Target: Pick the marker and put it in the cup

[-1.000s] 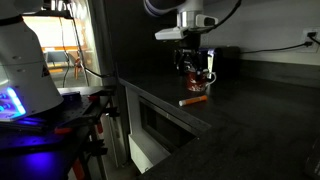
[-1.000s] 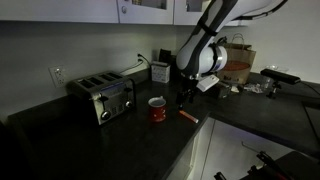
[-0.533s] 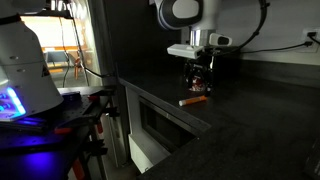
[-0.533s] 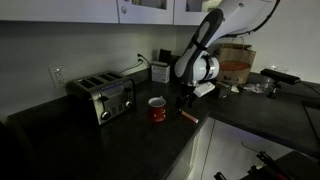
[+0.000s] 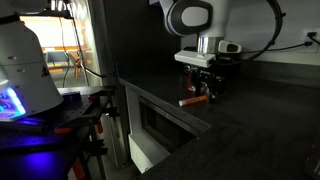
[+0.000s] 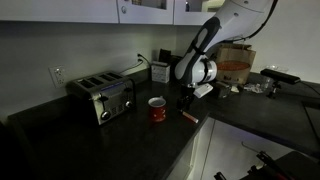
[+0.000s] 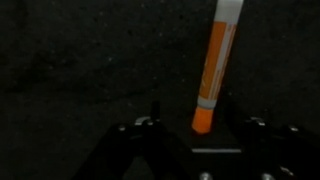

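The orange-red marker (image 5: pixel 193 100) lies flat on the dark counter near its front edge; it also shows in the other exterior view (image 6: pixel 187 116). In the wrist view the marker (image 7: pixel 216 60) lies lengthwise between my open fingers, its orange end nearest. My gripper (image 5: pixel 201 91) hangs just above the marker, open and empty; it also shows in the wrist view (image 7: pixel 200 140) and in an exterior view (image 6: pixel 187 103). The red-brown cup (image 6: pixel 157 109) stands on the counter beside the marker, apart from it. In one exterior view the cup is hidden behind the gripper.
A silver toaster (image 6: pixel 102 96) stands on the counter past the cup. A wall outlet (image 6: pixel 57 74) and a dark container (image 6: pixel 160 70) are at the back. A cardboard box (image 6: pixel 236 66) and clutter lie further along. The counter's front edge (image 5: pixel 165 100) runs close to the marker.
The arm has swung sideways and lowered until the gripper hangs over the marker. The marker and cup have not moved.
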You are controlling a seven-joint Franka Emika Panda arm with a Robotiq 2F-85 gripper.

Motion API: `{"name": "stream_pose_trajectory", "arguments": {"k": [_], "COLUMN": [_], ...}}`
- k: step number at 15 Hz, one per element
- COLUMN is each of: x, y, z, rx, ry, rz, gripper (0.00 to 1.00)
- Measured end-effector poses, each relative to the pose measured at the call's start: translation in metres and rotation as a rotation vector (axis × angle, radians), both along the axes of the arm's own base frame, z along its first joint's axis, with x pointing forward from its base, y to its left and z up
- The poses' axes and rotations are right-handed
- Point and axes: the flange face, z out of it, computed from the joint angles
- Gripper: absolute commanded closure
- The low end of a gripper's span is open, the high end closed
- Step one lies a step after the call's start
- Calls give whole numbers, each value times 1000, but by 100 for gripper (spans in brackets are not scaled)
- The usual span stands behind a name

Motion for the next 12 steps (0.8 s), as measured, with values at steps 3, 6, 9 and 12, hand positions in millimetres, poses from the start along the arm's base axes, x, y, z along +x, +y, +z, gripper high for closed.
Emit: {"name": "stream_pose_trajectory", "arguments": {"k": [3, 6, 9, 12], "x": [2, 3, 8, 16], "y": [-4, -7, -7, -15], "z": [-1, 0, 13, 60], "rx": [-9, -5, 38, 174], "ry": [-1, -4, -40, -150], "rz": [13, 24, 29, 55], "gripper": [82, 99, 95, 95]}}
